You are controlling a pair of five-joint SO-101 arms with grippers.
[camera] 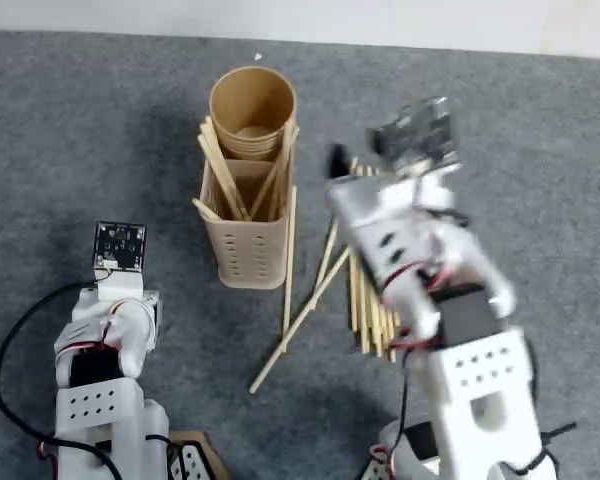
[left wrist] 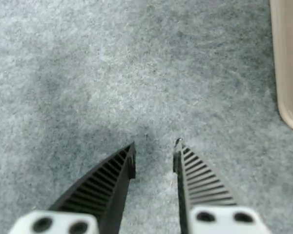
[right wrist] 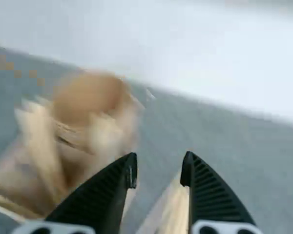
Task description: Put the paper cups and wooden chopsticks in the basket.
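Several chopsticks [camera: 223,176] and stacked paper cups [camera: 252,104] fill the basket [camera: 248,250]; left gripper [left wrist: 155,154] and right gripper [right wrist: 158,170] spread.

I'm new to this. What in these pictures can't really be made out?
High view: how many paper cups sit nested in the basket; the outer cup hides the rest.
High view: part of the loose chopsticks; the right arm covers them.
Right wrist view: the pale shape beyond the right gripper; blurred.
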